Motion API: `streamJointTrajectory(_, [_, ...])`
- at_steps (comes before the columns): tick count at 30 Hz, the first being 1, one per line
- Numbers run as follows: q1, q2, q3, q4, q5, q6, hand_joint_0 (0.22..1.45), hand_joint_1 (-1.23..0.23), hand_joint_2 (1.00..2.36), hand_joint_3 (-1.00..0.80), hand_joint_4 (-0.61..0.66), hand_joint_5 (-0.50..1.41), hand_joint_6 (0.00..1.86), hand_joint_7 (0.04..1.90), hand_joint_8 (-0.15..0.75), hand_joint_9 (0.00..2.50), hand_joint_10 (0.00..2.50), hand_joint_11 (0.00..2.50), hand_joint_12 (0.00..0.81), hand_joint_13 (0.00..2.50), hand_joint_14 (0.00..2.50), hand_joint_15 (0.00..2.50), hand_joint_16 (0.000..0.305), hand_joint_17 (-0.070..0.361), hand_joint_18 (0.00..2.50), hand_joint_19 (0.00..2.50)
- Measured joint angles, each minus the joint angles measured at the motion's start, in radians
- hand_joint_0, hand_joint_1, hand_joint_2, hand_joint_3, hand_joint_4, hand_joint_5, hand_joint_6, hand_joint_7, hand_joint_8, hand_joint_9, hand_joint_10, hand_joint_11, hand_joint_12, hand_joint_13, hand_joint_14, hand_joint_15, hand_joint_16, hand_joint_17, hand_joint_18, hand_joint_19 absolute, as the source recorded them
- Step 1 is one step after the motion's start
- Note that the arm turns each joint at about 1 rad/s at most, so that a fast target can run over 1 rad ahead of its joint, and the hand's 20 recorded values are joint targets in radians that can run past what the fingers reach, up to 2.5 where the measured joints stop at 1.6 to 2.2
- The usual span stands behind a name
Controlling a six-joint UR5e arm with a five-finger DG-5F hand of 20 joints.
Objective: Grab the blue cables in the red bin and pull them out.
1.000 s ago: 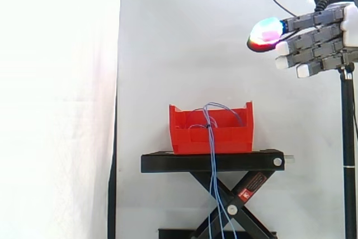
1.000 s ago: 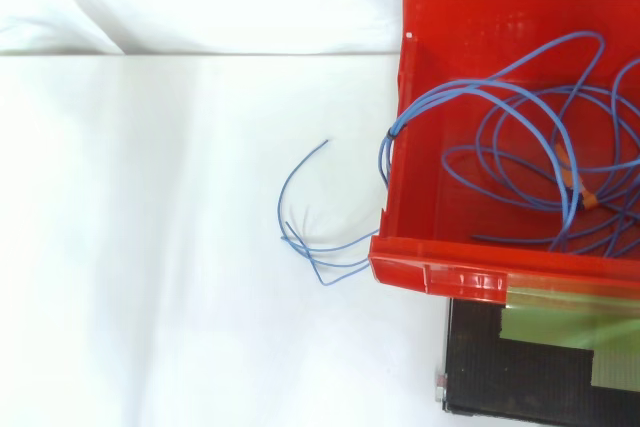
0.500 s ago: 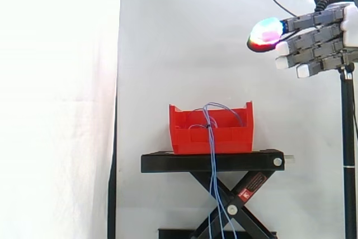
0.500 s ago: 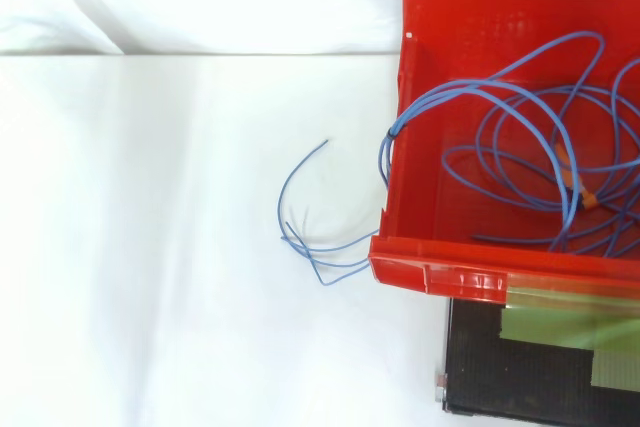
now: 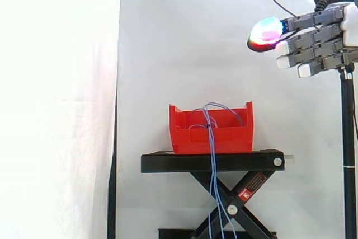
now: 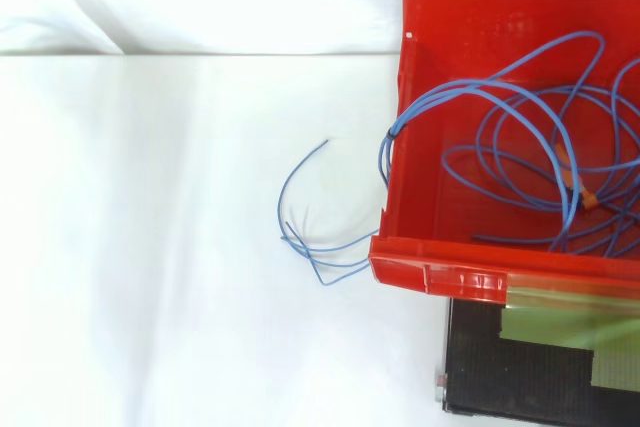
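Fingers (image 5: 305, 23) of the hand (image 5: 335, 40) stretch out straight and level, holding nothing, their glowing tips aimed toward the view's left. The hand hangs high in the side view, well above the red bin (image 5: 190, 135) and off to its right, so no contact is made with anything. The blue cables (image 5: 212, 144) lie looped inside the bin; a tied bundle climbs over one wall (image 6: 392, 132) and, in the side view, trails down past the black stand (image 5: 212, 162), with loose ends curling beyond the bin in the top view. By my reading the task is at its approach step, with nothing grasped yet. The next move calls for bringing the hand down over the bin, curling round the bundle where it crosses the rim, then lifting clear.
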Motion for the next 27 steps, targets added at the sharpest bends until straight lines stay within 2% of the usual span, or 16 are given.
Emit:
streamJointTrajectory(4, [0.0, 0.0, 0.0, 0.003, 0.004, -0.001, 0.74, -0.64, 1.0, -1.0, 0.19, 0.28, 0.01, 0.17, 0.251, 0.38, 0.01, 0.23, 0.332, 0.26, 0.01, 0.39, 0.045, 0.102, 0.22, 0.63])
streamJointTrajectory(7, [0.0, -0.002, 0.0, 0.022, 0.021, -0.001, 0.75, -0.64, 1.0, -1.0, 0.19, 0.28, 0.01, 0.17, 0.25, 0.38, 0.01, 0.22, 0.331, 0.27, 0.01, 0.39, 0.045, 0.102, 0.23, 0.63])
streamJointTrajectory(12, [-0.001, -0.039, 0.0, 0.114, 0.051, 0.012, 0.75, -0.64, 1.0, -1.0, 0.19, 0.28, 0.01, 0.17, 0.251, 0.38, 0.01, 0.22, 0.331, 0.27, 0.01, 0.4, 0.045, 0.102, 0.23, 0.64])
streamJointTrajectory(15, [-0.003, -0.073, 0.0, 0.173, 0.048, 0.046, 0.75, -0.64, 1.0, -1.0, 0.19, 0.28, 0.01, 0.17, 0.25, 0.38, 0.01, 0.22, 0.331, 0.27, 0.01, 0.39, 0.045, 0.102, 0.23, 0.63])
streamJointTrajectory(20, [-0.005, -0.105, 0.002, 0.245, 0.039, 0.073, 0.75, -0.64, 1.0, -1.0, 0.19, 0.28, 0.01, 0.17, 0.25, 0.38, 0.01, 0.22, 0.331, 0.27, 0.01, 0.4, 0.045, 0.102, 0.23, 0.63])
streamJointTrajectory(24, [-0.008, -0.145, 0.027, 0.269, 0.031, 0.075, 0.75, -0.64, 1.0, -1.0, 0.19, 0.28, 0.01, 0.17, 0.25, 0.38, 0.01, 0.22, 0.331, 0.27, 0.01, 0.4, 0.045, 0.102, 0.23, 0.64])
streamJointTrajectory(27, [-0.014, -0.184, 0.073, 0.242, 0.019, 0.073, 0.75, -0.64, 1.0, -1.0, 0.19, 0.28, 0.01, 0.17, 0.25, 0.38, 0.01, 0.21, 0.331, 0.28, 0.01, 0.4, 0.045, 0.102, 0.23, 0.63])
